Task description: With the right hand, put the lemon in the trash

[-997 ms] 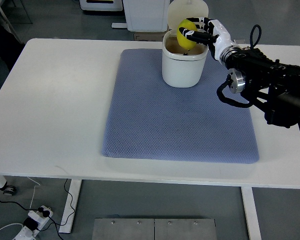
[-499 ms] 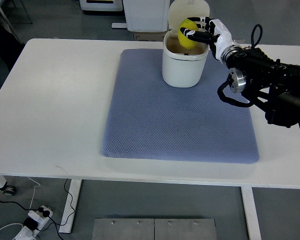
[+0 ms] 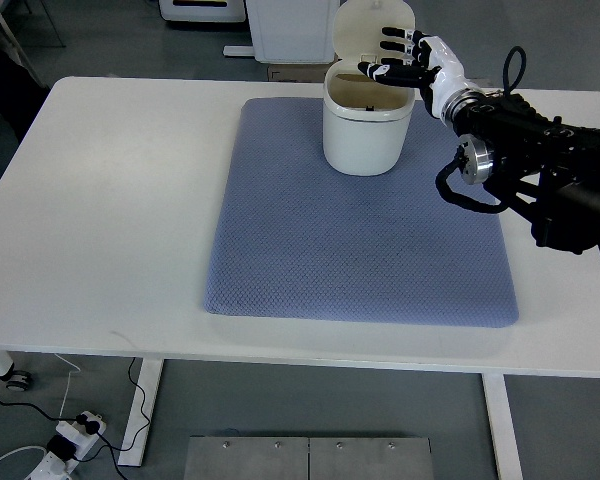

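Presently, one top view, items as follows.

Table point(image 3: 120, 200): white, rectangular, carrying all listed items.

Mat point(image 3: 360, 230): blue-grey, textured, lying flat on the table, right of centre.

Bin point(image 3: 368, 125): white, round-cornered, upright on the far edge of the mat. Lid point(image 3: 373, 28) hinged open and standing behind the opening. Interior visible as a tan-brown area just under the rim.

Lemon: not visible anywhere; not on the table, not on the mat, not in the robot hand. Whether it lies inside the bin cannot be told from this angle.

Right robot hand point(image 3: 405, 62): white with black joints, arm entering from the right edge. Positioned over the far right rim of the bin, in front of the lid. Fingers point(image 3: 390, 45) extended and spread toward the left, released, holding nothing.

Right arm point(image 3: 550, 175): black, with cabling and a round silver joint, above the table's right side.

Floor point(image 3: 80, 420): grey; a power strip point(image 3: 75, 435) with cable lies near the table leg at lower left.
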You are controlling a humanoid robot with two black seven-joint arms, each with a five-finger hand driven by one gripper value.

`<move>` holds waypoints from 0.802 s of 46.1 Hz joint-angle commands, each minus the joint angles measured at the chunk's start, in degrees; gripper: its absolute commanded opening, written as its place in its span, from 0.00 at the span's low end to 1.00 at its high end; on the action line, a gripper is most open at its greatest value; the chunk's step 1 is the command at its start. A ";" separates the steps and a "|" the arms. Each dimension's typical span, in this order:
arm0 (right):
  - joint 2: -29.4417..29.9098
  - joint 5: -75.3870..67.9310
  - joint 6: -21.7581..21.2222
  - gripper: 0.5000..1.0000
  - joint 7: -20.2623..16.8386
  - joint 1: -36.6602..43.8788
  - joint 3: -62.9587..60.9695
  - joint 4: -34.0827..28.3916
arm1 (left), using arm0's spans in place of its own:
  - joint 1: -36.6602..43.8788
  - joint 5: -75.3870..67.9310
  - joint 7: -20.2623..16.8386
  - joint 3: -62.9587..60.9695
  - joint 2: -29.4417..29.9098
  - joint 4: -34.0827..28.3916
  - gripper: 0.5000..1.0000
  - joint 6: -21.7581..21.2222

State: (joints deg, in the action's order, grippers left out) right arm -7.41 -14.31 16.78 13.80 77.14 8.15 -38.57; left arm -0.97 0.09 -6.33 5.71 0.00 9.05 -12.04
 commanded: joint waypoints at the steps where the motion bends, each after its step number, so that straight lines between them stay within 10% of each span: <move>1: -0.15 0.16 0.00 0.49 0.00 0.12 0.28 -0.10 | 0.00 0.00 0.00 0.00 0.00 0.00 1.00 0.00; 37: -13.33 4.47 -2.46 0.47 -0.35 0.47 0.55 -7.93 | 0.00 0.00 0.00 0.00 0.00 0.00 1.00 0.00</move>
State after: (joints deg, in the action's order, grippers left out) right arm -19.55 -9.84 14.32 13.37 77.80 8.80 -45.75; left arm -0.97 0.09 -6.34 5.71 0.00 9.05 -12.04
